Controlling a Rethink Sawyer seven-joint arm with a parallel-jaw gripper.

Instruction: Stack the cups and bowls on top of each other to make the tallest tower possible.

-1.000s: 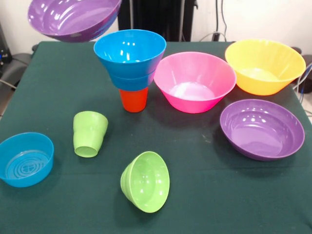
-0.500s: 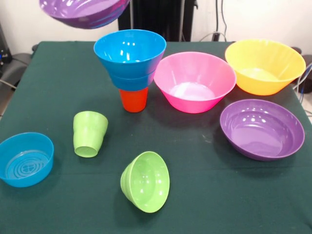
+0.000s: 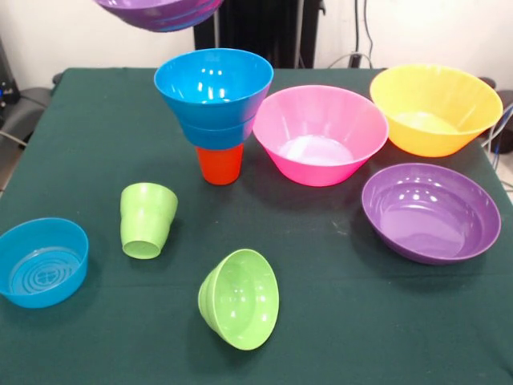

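A dark green cloth covers the table (image 3: pixel 337 241). It looks soft and flat.

At the far left sits a blue bowl (image 3: pixel 42 261). It is shiny plastic, and its left side is cut off by the picture's edge. Round rings show on its bottom inside. Next to it a lime green cup (image 3: pixel 147 219) lies on its side, its base toward the front. It has stepped ridges around it.

At the very top, a purple bowl (image 3: pixel 160 11) hangs in the air above the table. Only its curved underside shows; the rest is cut off by the top edge. The claw is pinching the bowl.

Below it stands the tower (image 3: pixel 213 112). An orange cup (image 3: pixel 219 164) is at the bottom, and two blue bowls (image 3: pixel 213 84) sit nested on it, getting wider toward the top. The bowls hide the top of the cup.

Near the front a small lime green bowl (image 3: pixel 239 298) lies tipped on its side, with its open mouth facing right.

Just right of the tower is a big pink bowl (image 3: pixel 321 133), smooth and glossy. Its left rim is very near the blue bowls; I cannot tell if they touch. A yellow-orange bowl (image 3: pixel 435 109) sits behind and to the right, with soft ridges down its sides. In front of it rests a wide, shallow second purple bowl (image 3: pixel 430 212).

No words or labels can be read on anything.
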